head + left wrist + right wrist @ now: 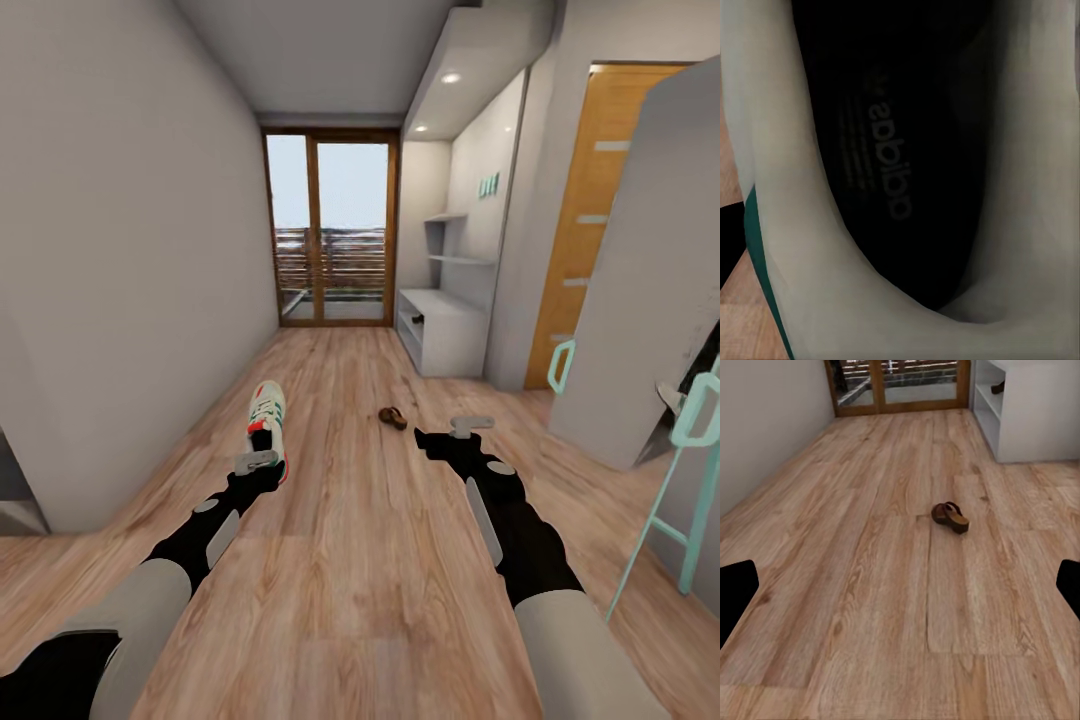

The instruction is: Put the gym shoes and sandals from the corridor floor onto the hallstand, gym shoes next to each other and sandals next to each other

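Left hand (256, 462) is clamped on the heel of a gym shoe (268, 418), held toe-forward above the corridor floor (350, 560); its dark insole (881, 150) is seen close up in the left wrist view. Right hand (470, 426) is held empty, fingers (735, 592) spread apart. A sandal (949, 516) is noted on the floor ahead, the hallstand (445, 325) beyond at the right wall.

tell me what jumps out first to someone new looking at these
The cream gym shoe at the left gripper, seemingly lifted off the wood floor; the left wrist view looks straight into its dark inside. Past it, one brown sandal lies alone mid-corridor, ahead of the open right gripper. The pale hallstand stands by the right wall.
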Controlling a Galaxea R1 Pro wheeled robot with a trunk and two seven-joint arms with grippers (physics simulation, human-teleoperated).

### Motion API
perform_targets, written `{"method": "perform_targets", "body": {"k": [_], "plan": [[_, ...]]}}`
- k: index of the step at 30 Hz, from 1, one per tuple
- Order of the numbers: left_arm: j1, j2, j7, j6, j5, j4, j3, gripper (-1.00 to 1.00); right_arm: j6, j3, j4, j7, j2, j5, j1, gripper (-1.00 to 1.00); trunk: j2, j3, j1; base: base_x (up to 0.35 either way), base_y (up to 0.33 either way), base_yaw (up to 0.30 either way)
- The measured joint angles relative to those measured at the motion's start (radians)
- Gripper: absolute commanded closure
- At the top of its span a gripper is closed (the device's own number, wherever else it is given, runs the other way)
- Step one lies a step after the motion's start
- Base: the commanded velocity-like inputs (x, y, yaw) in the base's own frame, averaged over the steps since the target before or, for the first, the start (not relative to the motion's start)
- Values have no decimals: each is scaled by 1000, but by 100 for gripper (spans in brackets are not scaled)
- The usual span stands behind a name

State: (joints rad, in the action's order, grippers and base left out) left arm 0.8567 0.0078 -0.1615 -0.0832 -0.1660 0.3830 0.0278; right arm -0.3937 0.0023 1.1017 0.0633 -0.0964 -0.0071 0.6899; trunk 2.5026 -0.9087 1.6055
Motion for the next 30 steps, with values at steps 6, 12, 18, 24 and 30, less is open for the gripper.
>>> {"method": "perform_targets", "body": {"k": [6, 12, 18, 24, 30], "plan": [[0, 0, 0, 0, 0, 0, 0, 100, 0, 0, 0, 0, 0, 0, 0, -100, 0, 0, 0, 349, -96, 0], [0, 0, 0, 0, 0, 0, 0, 100, 0, 0, 0, 0, 0, 0, 0, -100, 0, 0, 0, 349, -68, 0], [0, 0, 0, 0, 0, 0, 0, 100, 0, 0, 0, 0, 0, 0, 0, -100, 0, 0, 0, 349, -9, 0], [0, 0, 0, 0, 0, 0, 0, 100, 0, 0, 0, 0, 0, 0, 0, -100, 0, 0, 0, 349, -1, 0], [0, 0, 0, 0, 0, 0, 0, 100, 0, 0, 0, 0, 0, 0, 0, -100, 0, 0, 0, 349, 0, 0]]}}
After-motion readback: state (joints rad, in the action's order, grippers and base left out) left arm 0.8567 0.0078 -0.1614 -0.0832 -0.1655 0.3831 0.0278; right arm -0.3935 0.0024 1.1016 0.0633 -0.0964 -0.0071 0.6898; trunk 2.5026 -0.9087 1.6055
